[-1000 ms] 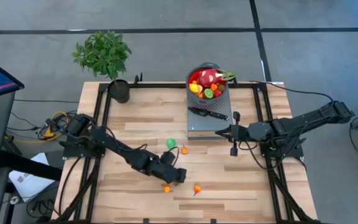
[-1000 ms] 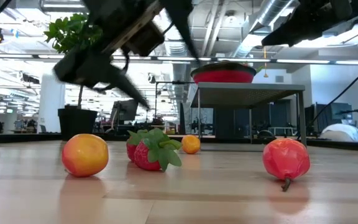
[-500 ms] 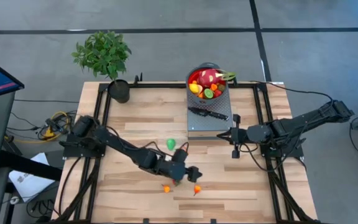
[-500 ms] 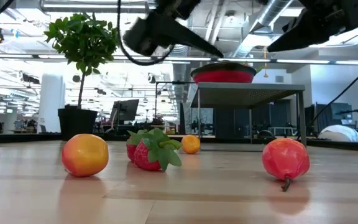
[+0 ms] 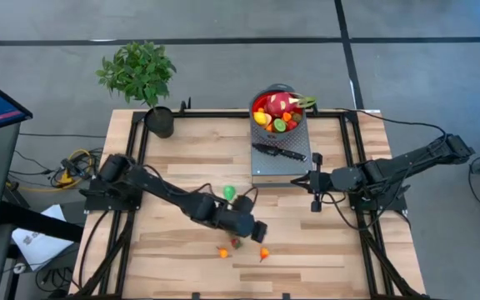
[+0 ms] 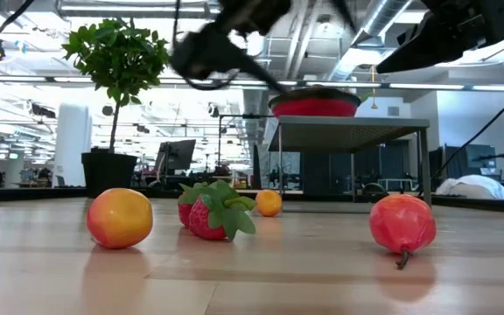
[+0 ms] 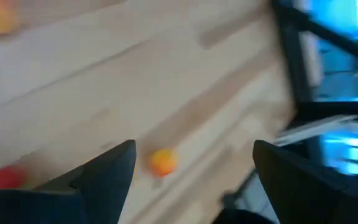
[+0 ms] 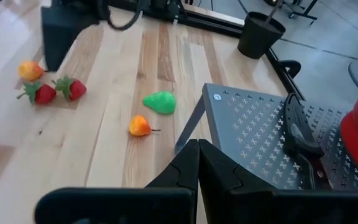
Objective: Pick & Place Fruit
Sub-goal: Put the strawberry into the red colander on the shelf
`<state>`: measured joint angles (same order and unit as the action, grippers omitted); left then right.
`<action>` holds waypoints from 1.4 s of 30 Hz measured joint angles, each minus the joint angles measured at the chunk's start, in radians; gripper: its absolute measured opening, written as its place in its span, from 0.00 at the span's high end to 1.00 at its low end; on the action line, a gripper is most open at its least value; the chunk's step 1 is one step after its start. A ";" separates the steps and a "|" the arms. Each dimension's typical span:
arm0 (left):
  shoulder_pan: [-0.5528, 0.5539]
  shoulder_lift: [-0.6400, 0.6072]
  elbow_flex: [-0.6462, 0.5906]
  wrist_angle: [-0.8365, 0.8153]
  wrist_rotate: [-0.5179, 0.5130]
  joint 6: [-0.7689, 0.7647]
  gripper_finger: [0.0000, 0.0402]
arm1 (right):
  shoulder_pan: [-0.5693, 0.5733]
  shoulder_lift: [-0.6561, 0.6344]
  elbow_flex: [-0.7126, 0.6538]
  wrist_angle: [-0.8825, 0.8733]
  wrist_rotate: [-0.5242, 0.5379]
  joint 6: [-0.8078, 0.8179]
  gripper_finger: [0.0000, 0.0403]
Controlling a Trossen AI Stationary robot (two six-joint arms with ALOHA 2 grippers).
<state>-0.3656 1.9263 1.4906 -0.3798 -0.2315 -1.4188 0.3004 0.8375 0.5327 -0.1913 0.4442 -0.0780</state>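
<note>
My left gripper (image 5: pixel 257 231) hangs open above the near middle of the table and holds nothing. In the left wrist view a small orange fruit (image 7: pixel 162 162) lies on the wood between its two fingers, well below them. Loose fruit lies nearby: two strawberries (image 6: pixel 213 213), a peach-coloured fruit (image 6: pixel 119 218), a red fruit (image 6: pixel 402 223), a green one (image 5: pixel 227 192) and a small orange one (image 8: pixel 140 126). The bowl (image 5: pixel 265 93) at the far edge holds several fruits. My right gripper (image 5: pixel 313 188) waits shut beside the grey platform.
A grey perforated platform (image 5: pixel 267 170) stands at the far right of centre, with a black-handled knife (image 5: pixel 282 152) lying on it and the bowl at its far end. A potted plant (image 5: pixel 158 121) stands at the far left corner. Bare wood lies toward the near edge.
My left gripper has risen from just above the strawberries and gone toward the table's right edge, rolling a little as it went. It stays open and carries nothing. The fruit on the table has kept its place.
</note>
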 joint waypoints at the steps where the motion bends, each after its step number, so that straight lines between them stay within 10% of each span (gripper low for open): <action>1: 0.000 -0.010 0.000 -0.046 0.000 -0.008 0.21 | 0.000 0.000 0.000 0.002 0.000 0.000 1.00; 16: -0.032 0.036 -0.002 -0.323 0.019 -0.130 0.21 | 0.000 0.000 0.000 0.011 0.000 0.010 1.00; 42: -0.059 0.037 -0.147 -0.241 -0.029 -0.344 0.21 | -0.001 0.000 0.000 0.011 0.001 0.027 1.00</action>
<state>-0.4248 1.9633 1.3434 -0.6212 -0.2605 -1.7630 0.2996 0.8375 0.5327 -0.1805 0.4454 -0.0513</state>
